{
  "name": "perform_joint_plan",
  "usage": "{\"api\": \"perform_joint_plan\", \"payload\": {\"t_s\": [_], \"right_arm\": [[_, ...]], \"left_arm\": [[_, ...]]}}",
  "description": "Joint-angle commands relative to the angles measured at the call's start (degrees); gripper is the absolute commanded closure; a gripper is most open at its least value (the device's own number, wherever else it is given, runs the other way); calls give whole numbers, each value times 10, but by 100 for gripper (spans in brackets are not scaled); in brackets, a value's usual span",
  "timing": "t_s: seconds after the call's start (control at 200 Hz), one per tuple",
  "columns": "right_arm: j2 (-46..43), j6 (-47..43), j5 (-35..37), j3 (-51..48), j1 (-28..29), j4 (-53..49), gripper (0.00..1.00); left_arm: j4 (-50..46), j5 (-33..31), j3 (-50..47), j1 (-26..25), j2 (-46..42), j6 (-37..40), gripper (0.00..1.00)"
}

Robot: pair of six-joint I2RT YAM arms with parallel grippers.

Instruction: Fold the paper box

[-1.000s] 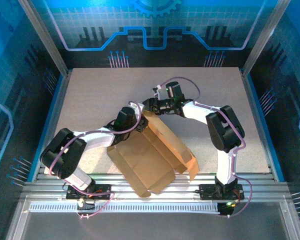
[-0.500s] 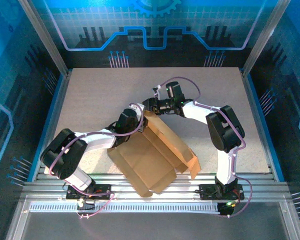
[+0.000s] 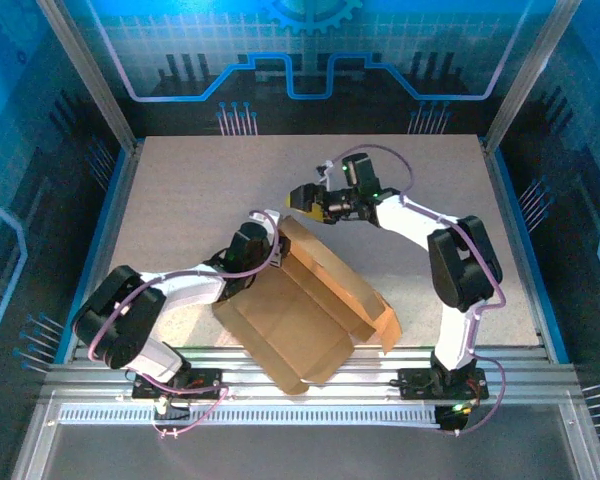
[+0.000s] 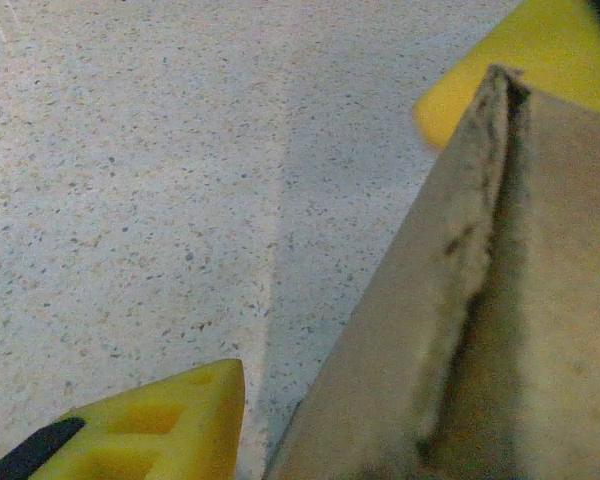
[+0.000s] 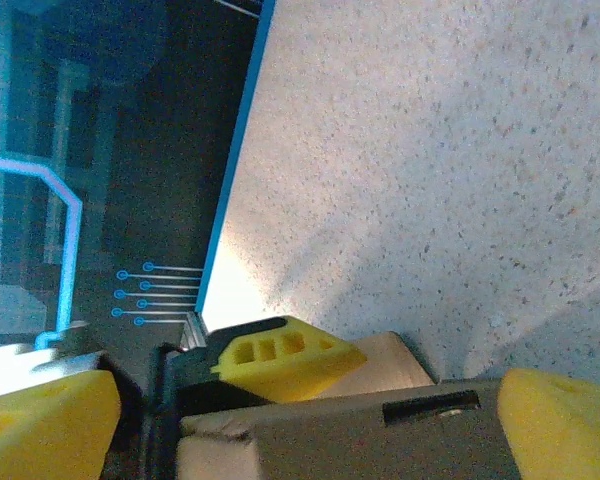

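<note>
The paper box (image 3: 310,300) is brown cardboard, partly folded, lying slantwise near the table's front with one long wall raised. My left gripper (image 3: 272,240) sits at the box's far-left corner. In the left wrist view that gripper (image 4: 330,245) straddles the upright wall (image 4: 500,300), one yellow finger (image 4: 170,430) on each side, part open. My right gripper (image 3: 303,200) hovers just beyond that corner, off the cardboard, jaws wide apart. In the right wrist view its fingers (image 5: 40,420) flank the box edge (image 5: 380,440) and the left gripper's yellow finger (image 5: 285,355).
The speckled table (image 3: 200,190) stretches behind and to both sides of the box. Aluminium rails (image 3: 310,385) run along the near edge under the box's front flap. Blue panel walls (image 3: 310,60) enclose the table, with a blue edge strip (image 5: 235,170) at the left.
My right gripper has let go of the box's far corner, opened wide and pulled back and up. The left arm has shifted slightly; the box has barely moved.
</note>
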Motion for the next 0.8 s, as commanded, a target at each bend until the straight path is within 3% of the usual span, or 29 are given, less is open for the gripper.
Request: {"api": "perform_joint_plan", "payload": {"t_s": [0.0, 0.19, 0.405, 0.796], "right_arm": [[-45, -17, 0, 12, -21, -39, 0], [-103, -61, 18, -4, -50, -100, 0], [-188, -151, 96, -31, -66, -207, 0], [-326, -198, 231, -99, -81, -300, 1]], "left_arm": [[11, -34, -16, 3, -23, -21, 62], [5, -99, -27, 3, -39, -51, 63], [5, -162, -33, 2, -43, -90, 68], [-35, -274, -50, 4, -62, -177, 75]]}}
